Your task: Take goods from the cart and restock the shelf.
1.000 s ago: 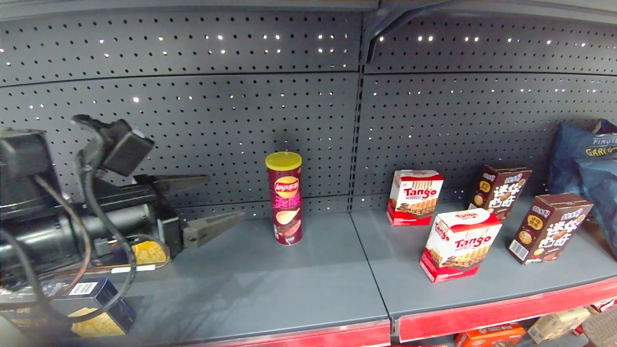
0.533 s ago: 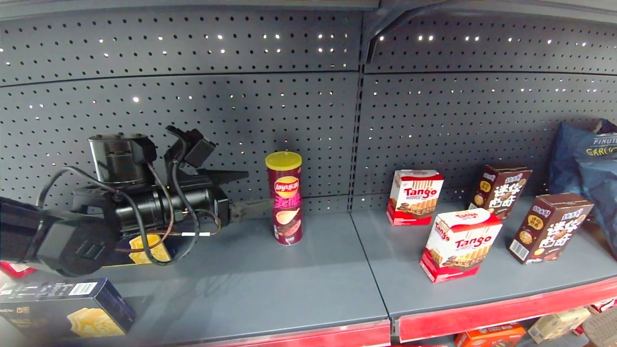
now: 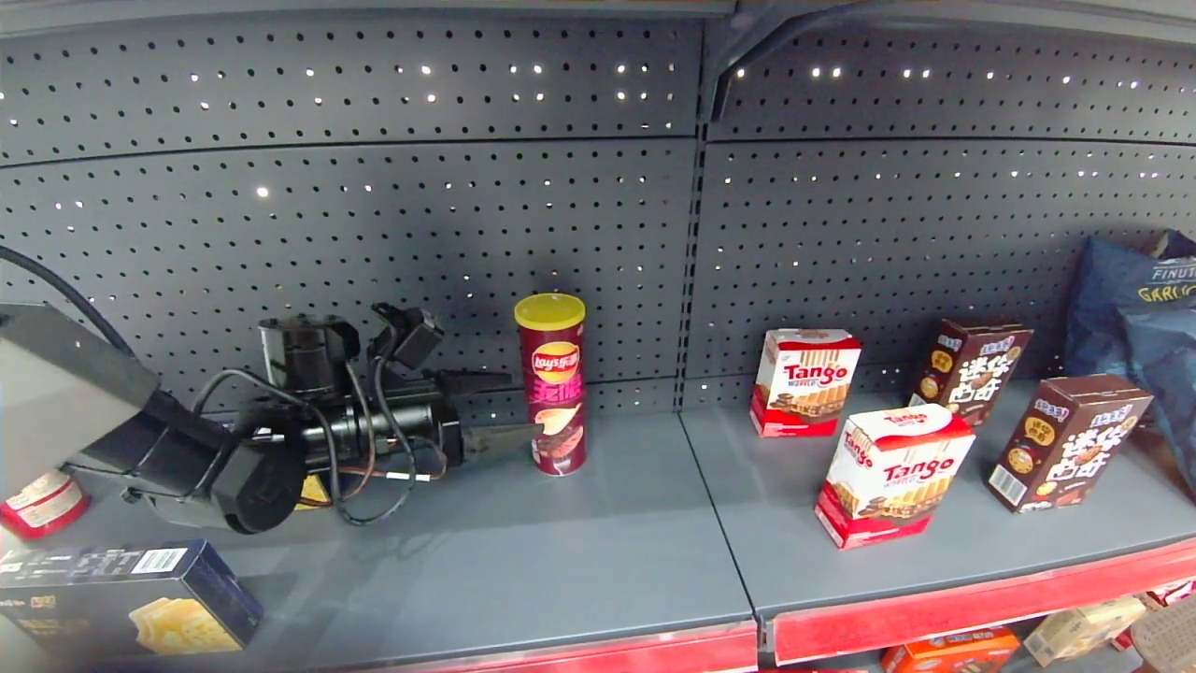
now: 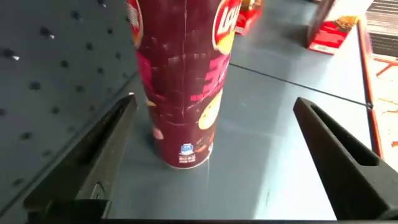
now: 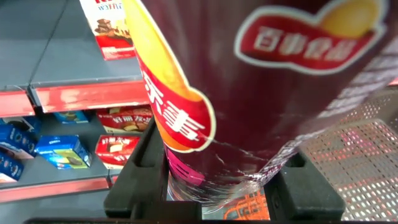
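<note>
The left pincer (image 3: 519, 405) is spread wide just beside the standing can (image 3: 551, 374) on the shelf (image 3: 523, 561), with nothing gripped. A second can (image 5: 267, 93) is clamped in the right pincer (image 5: 221, 186). The tall standing can could be tipped over if a finger is pushed against it.

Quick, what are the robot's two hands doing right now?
Left gripper: open, at the shelf can.
Right gripper: closed on a second can.
</note>
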